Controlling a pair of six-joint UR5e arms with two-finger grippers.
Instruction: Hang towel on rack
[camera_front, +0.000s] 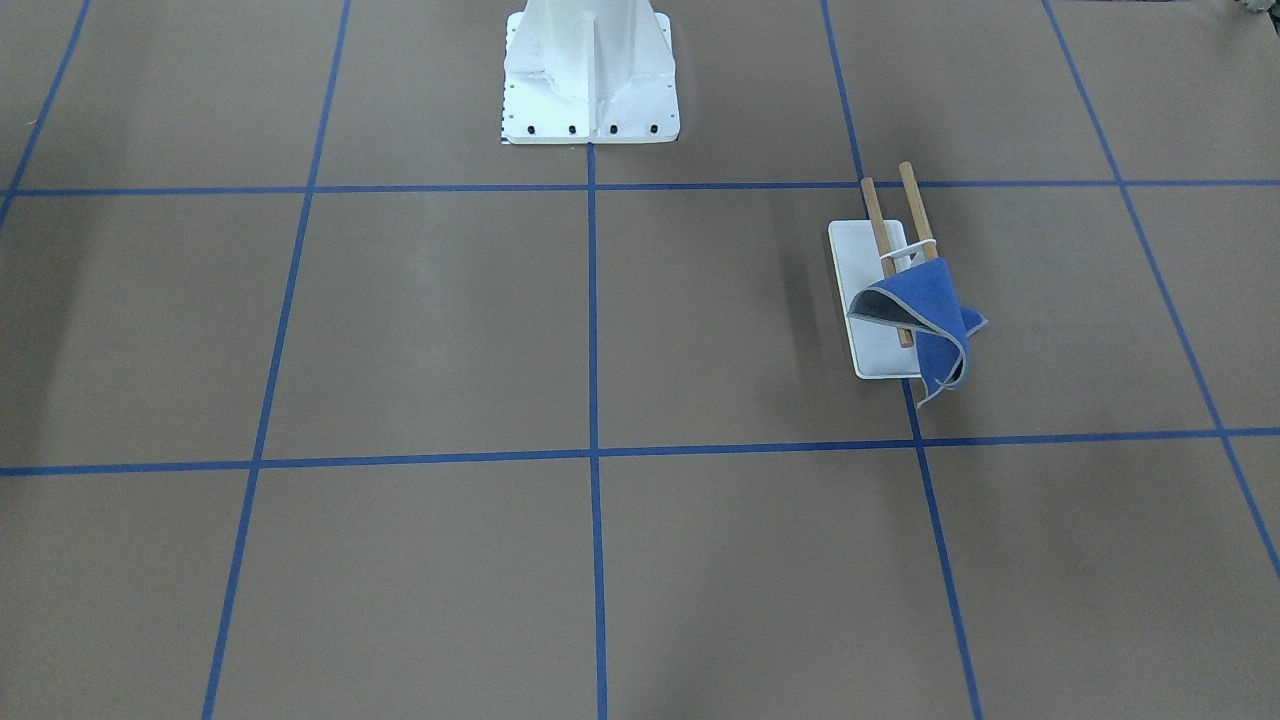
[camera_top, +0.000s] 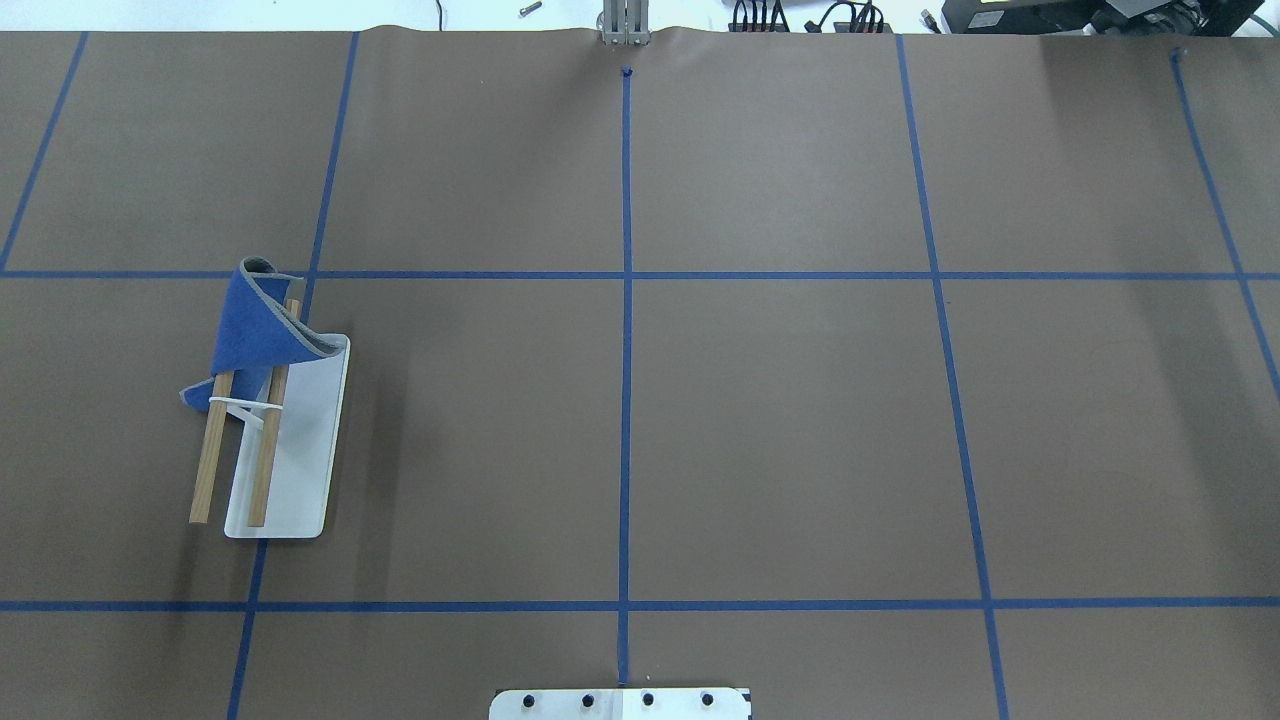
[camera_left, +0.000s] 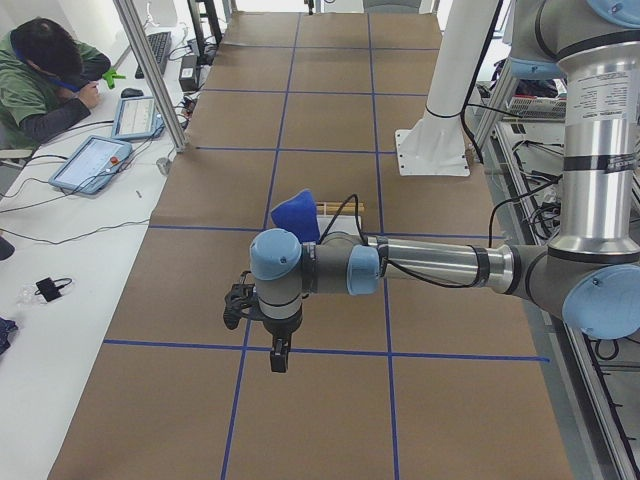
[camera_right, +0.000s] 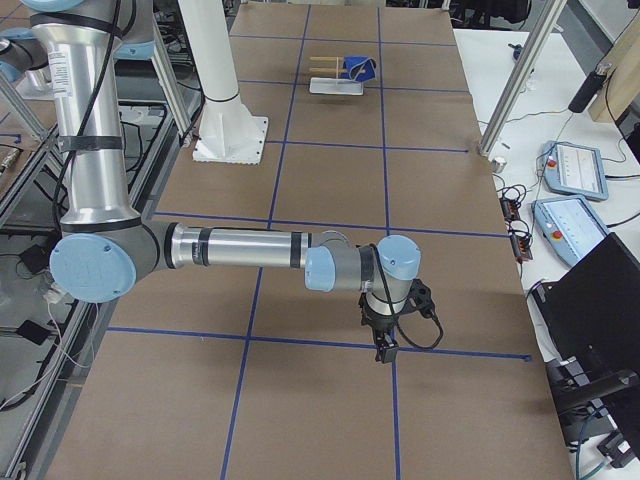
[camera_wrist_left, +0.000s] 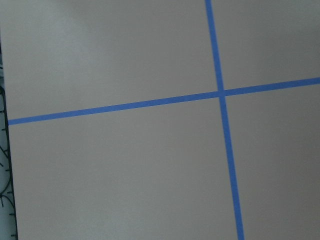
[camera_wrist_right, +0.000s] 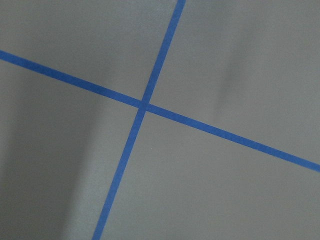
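Note:
The royal-blue towel (camera_top: 250, 325) hangs draped and crumpled over the far end of the rack's two wooden dowels (camera_top: 268, 440), one corner drooping toward the table. The rack's white base (camera_top: 300, 480) stands on the table's left side. Towel (camera_front: 925, 310) and rack (camera_front: 858, 260) also show in the front-facing view. My left gripper (camera_left: 279, 358) hangs over the table, well clear of the rack, seen only in the exterior left view. My right gripper (camera_right: 386, 350) shows clearly only in the exterior right view, far from the rack (camera_right: 335, 87). I cannot tell whether either is open or shut.
The table is covered in brown paper with a blue tape grid (camera_top: 626, 400). The white bolted robot pedestal (camera_front: 590, 80) stands at the robot's side. A seated operator (camera_left: 45, 80) and tablets are beyond the table's far edge. Both wrist views show paper and tape, the left one also the table's edge.

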